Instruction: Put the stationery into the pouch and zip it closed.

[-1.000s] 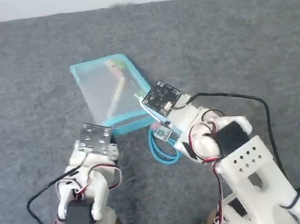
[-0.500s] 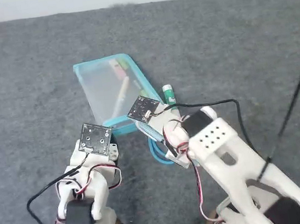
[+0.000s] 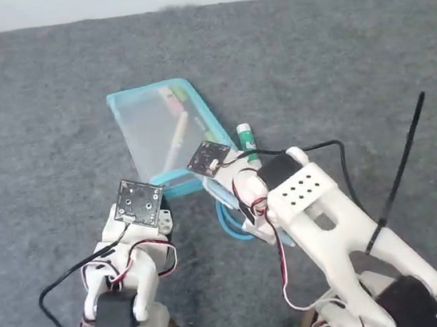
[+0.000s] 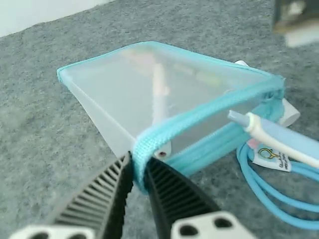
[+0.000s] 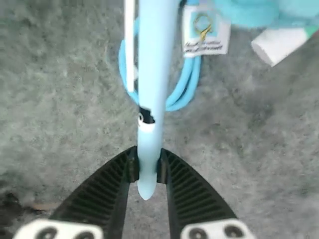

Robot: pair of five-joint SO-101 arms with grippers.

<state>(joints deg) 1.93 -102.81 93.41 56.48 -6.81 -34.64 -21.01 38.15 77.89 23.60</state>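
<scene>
Here the right gripper point(image 5: 147, 172) clamps one end of the pen point(image 5: 149, 99), whose length points at the pouch point(image 4: 149, 94); the left gripper point(image 4: 139, 184) pinches the pouch's zip edge; the print on the tag point(image 5: 205, 30) beside the pouch is unreadable

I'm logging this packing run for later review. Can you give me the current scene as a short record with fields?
pouch state: the pouch lies on the grey surface, its mouth open toward the arms
inside: a few coloured stationery pieces
left tool: shut on the pouch's zipper edge
right tool: shut on the light blue pen, whose tip is near the pouch mouth
outside: white-and-green stick beside the pouch; blue cord with a tag
zip: not closed
</scene>
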